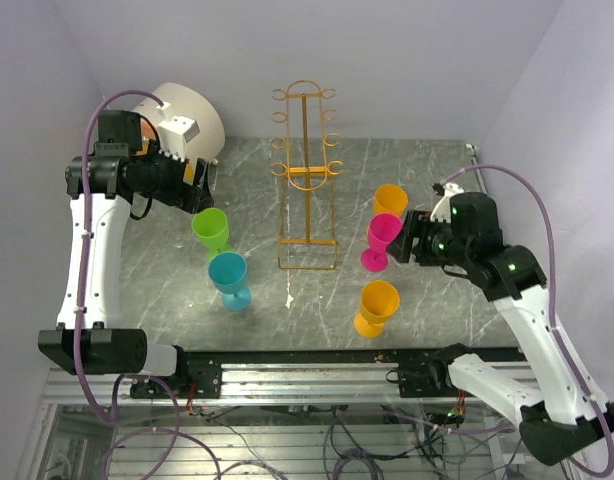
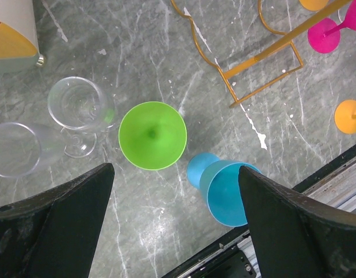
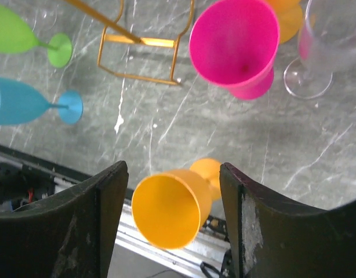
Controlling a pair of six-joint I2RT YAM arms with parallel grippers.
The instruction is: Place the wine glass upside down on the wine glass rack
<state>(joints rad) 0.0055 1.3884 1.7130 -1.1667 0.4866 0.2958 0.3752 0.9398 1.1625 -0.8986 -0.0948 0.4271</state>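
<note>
A tall orange-yellow wire wine glass rack stands upright at the middle back of a grey marble table. The right arm leans in from the right. Its right gripper is beside an upright pink plastic wine glass, fingers apart and gripping nothing. The left arm bends over a green plastic wine glass. The left gripper hangs above it, fingers spread wide and empty.
</note>
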